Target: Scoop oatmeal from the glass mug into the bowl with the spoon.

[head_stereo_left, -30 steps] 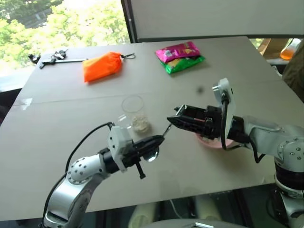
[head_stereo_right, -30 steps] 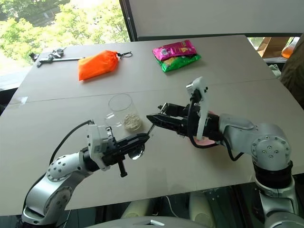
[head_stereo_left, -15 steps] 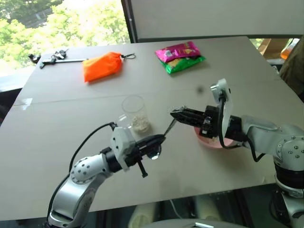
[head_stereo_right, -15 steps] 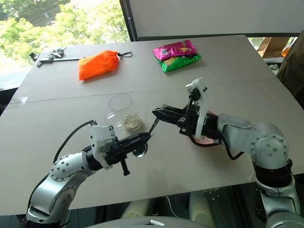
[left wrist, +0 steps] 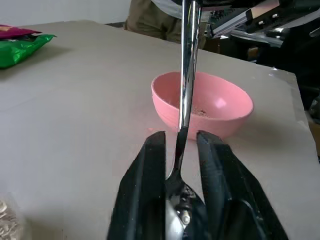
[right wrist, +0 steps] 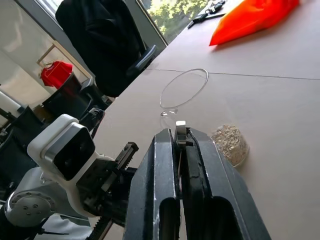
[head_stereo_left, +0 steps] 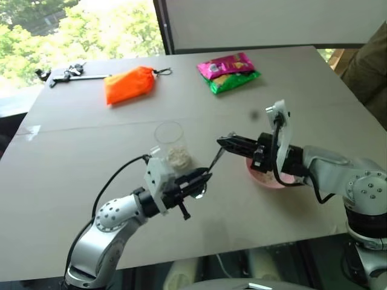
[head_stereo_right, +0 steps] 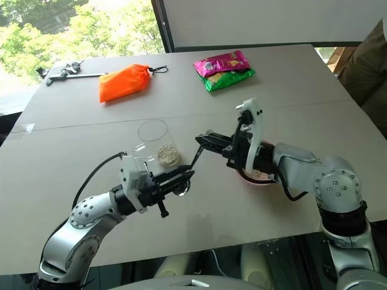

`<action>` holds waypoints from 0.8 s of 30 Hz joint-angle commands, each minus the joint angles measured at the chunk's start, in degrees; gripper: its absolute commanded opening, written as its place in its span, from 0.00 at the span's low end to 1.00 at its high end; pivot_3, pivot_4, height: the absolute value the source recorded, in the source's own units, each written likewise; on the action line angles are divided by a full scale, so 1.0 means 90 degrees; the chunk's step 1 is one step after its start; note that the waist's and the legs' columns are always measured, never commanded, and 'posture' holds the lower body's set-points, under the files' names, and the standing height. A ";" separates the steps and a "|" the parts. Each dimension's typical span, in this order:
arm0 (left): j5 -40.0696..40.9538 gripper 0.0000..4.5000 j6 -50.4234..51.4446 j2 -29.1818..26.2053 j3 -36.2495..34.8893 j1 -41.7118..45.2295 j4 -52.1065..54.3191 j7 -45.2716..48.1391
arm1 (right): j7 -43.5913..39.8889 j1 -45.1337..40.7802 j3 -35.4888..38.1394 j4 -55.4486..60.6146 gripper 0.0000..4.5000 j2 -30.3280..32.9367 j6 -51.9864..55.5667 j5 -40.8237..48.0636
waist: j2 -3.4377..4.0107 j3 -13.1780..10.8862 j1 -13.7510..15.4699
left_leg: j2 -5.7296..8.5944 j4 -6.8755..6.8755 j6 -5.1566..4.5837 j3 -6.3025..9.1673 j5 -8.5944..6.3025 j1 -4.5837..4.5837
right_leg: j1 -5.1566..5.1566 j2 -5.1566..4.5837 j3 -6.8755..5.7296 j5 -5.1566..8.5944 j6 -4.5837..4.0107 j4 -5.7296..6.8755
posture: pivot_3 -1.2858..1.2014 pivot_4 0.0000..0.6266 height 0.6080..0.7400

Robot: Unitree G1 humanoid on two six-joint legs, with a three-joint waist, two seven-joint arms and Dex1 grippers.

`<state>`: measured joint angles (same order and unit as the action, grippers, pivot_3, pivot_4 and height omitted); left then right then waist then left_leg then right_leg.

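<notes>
Right wrist view: the right gripper (right wrist: 180, 141) is clamped on the handle end of the spoon (left wrist: 186, 85). The left gripper (left wrist: 181, 145) stands parted around the spoon's oval end. The glass mug (head_stereo_right: 158, 143) holds oatmeal (head_stereo_right: 168, 155). The pink bowl (left wrist: 220, 107) contains a few flakes.

Grey table (head_stereo_left: 91, 151); window (head_stereo_left: 78, 24) behind with sunlit green trees; black office chair (right wrist: 107, 40) beside table.
</notes>
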<state>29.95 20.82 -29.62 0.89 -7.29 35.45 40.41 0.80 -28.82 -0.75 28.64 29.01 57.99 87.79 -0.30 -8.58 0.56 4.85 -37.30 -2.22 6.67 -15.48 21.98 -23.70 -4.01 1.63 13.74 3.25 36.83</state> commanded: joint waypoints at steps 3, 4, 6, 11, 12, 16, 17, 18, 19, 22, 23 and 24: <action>-0.0139 0.83 -0.0365 0.0015 -0.0408 -0.0258 0.0281 -0.0231 | 0.0058 -0.0164 0.0135 0.0042 0.00 0.0029 -0.0170 0.0345 | 0.0000 0.0000 0.0003 | 0.0000 -0.0001 0.0000 -0.0001 0.0000 -0.0001 | 0.0001 0.0000 0.0002 0.0000 0.0000 0.0000 | 0.52 0.24 1.00; -0.0003 0.95 -0.0401 0.0024 -0.0622 -0.0380 0.0376 -0.0255 | 0.0026 -0.0158 0.0179 0.0024 0.00 0.0086 -0.0160 0.0363 | 0.0000 0.0000 -0.0009 | 0.0000 0.0000 0.0000 0.0000 0.0000 0.0000 | 0.0000 0.0000 0.0002 0.0000 0.0000 0.0000 | 0.52 0.24 1.00; 0.0296 1.00 -0.0455 0.0136 -0.1120 -0.0534 0.0600 -0.0477 | -0.0068 -0.0153 0.0302 -0.0055 0.00 0.0252 -0.0136 0.0393 | 0.0001 -0.0001 -0.0004 | -0.0001 0.0000 0.0000 -0.0001 0.0000 0.0001 | -0.0003 0.0000 0.0003 0.0000 0.0000 0.0000 | 0.52 0.24 1.00; 0.1293 1.00 -0.0033 0.0358 -0.1694 -0.0813 0.1331 -0.1169 | -0.0342 -0.0198 0.0548 -0.0323 0.00 0.0626 -0.0103 0.0453 | 0.0000 -0.0001 0.0023 | 0.0000 -0.0004 0.0000 0.0002 0.0000 0.0003 | 0.0002 -0.0003 0.0002 0.0000 0.0000 -0.0001 | 0.52 0.24 1.00; 0.1309 1.00 0.0030 0.0386 -0.1727 -0.0884 0.1465 -0.1332 | -0.0432 -0.0226 0.0595 -0.0404 0.00 0.0704 -0.0098 0.0422 | 0.0000 -0.0001 0.0018 | 0.0000 -0.0005 -0.0001 0.0001 -0.0001 0.0003 | 0.0002 -0.0003 0.0003 0.0000 0.0000 -0.0001 | 0.52 0.24 1.00; 0.0288 1.00 -0.0106 0.0780 -0.1776 -0.0953 0.1653 -0.2469 | -0.0730 -0.0478 0.0698 -0.0850 0.00 0.0901 -0.0107 0.0221 | 0.0000 -0.0001 0.0020 | 0.0000 -0.0006 -0.0003 -0.0006 -0.0001 0.0001 | 0.0002 -0.0001 0.0004 0.0000 0.0001 0.0000 | 0.52 0.24 1.00; -0.0023 1.00 -0.0233 0.0915 -0.1721 -0.1029 0.1679 -0.2665 | -0.0811 -0.0553 0.0721 -0.0953 0.00 0.0935 -0.0093 0.0175 | 0.0000 -0.0001 0.0013 | -0.0001 -0.0005 -0.0002 -0.0005 -0.0001 -0.0001 | 0.0003 0.0001 0.0002 0.0000 0.0001 0.0002 | 0.52 0.24 1.00; -0.0468 1.00 -0.0417 0.0993 -0.1579 -0.1148 0.1695 -0.2795 | -0.0920 -0.0633 0.0737 -0.1056 0.00 0.0981 -0.0078 0.0102 | 0.0000 -0.0001 0.0012 | -0.0003 -0.0005 -0.0002 -0.0007 -0.0001 -0.0003 | 0.0005 0.0004 0.0002 0.0000 0.0000 0.0002 | 0.52 0.24 1.00; -0.0772 1.00 -0.0545 0.1045 -0.1466 -0.1235 0.1706 -0.2859 | -0.1000 -0.0686 0.0744 -0.1126 0.00 0.1011 -0.0066 0.0046 | 0.0000 -0.0001 0.0012 | -0.0003 -0.0005 -0.0002 -0.0010 -0.0001 -0.0004 | 0.0006 0.0005 0.0002 -0.0001 0.0000 0.0003 | 0.52 0.24 1.00; -0.1796 1.00 -0.1006 0.1393 -0.1298 -0.1430 0.1406 -0.3400 | -0.1257 -0.0868 0.0752 -0.1351 0.00 0.1098 -0.0058 -0.0216 | -0.0001 -0.0001 0.0029 | -0.0001 -0.0005 -0.0004 -0.0015 -0.0002 0.0000 | 0.0005 0.0001 0.0005 -0.0001 0.0000 -0.0001 | 0.52 0.24 1.00; -0.2191 1.00 -0.1191 0.1469 -0.1206 -0.1532 0.1193 -0.3539 | -0.1367 -0.0971 0.0759 -0.1473 0.00 0.1135 -0.0064 -0.0355 | -0.0001 -0.0001 0.0033 | -0.0001 -0.0006 -0.0006 -0.0016 -0.0003 0.0002 | 0.0005 -0.0001 0.0005 -0.0001 0.0001 -0.0005 | 0.52 0.24 1.00; -0.2521 1.00 -0.1340 0.1528 -0.1148 -0.1594 0.1011 -0.3652 | -0.1452 -0.1066 0.0766 -0.1574 0.00 0.1154 -0.0067 -0.0486 | -0.0001 -0.0001 0.0036 | 0.0000 -0.0006 -0.0007 -0.0016 -0.0004 0.0003 | 0.0006 -0.0002 0.0005 -0.0001 0.0001 -0.0006 | 0.52 0.24 1.00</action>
<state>12.29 11.76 -16.16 -10.15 -20.82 46.01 9.63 -10.34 -36.35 3.69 14.56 38.33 58.06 84.62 -0.31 -8.59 0.88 4.85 -37.36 -2.28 6.53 -15.52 22.01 -23.65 -4.03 1.70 13.74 3.25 36.78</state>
